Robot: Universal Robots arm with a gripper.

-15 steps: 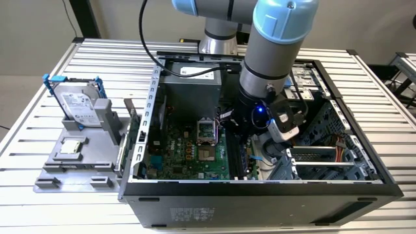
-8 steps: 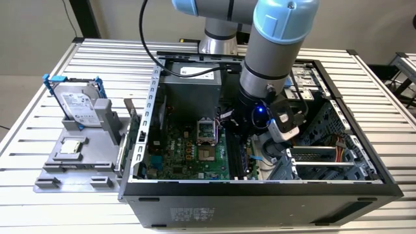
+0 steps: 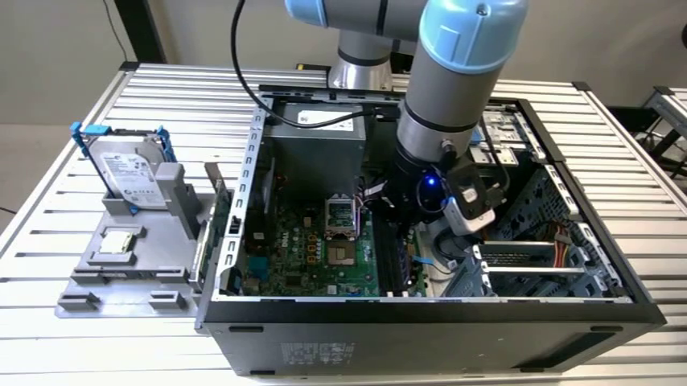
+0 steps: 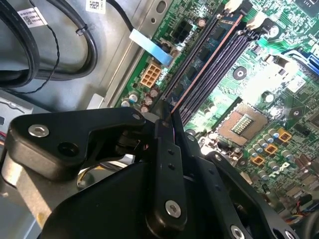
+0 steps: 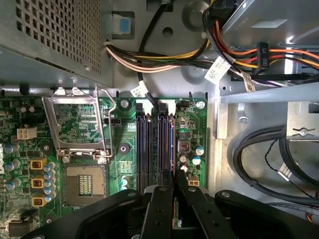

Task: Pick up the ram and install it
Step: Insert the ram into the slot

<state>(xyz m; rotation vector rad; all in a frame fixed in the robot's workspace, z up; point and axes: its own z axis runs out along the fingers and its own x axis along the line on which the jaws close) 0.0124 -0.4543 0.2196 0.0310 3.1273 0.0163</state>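
On the exterior view's left, a silver hard drive in a blue frame (image 3: pixel 129 173) stands on a grey plastic holder (image 3: pixel 129 257). To its right lies the open black computer case (image 3: pixel 429 314), the arm reaching down inside. In both wrist views the black gripper (image 5: pixel 174 191) is clamped on the ram (image 4: pixel 172 112), a thin dark circuit-board stick held edge-on between its fingers (image 4: pixel 167 164), directly over the long black memory slots (image 5: pixel 154 144) of the green motherboard (image 5: pixel 79 134).

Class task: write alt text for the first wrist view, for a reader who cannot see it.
A black claw grips a thin ram stick on edge, over the memory slots of a green motherboard. Beside them lie an open processor socket and bundled cables.
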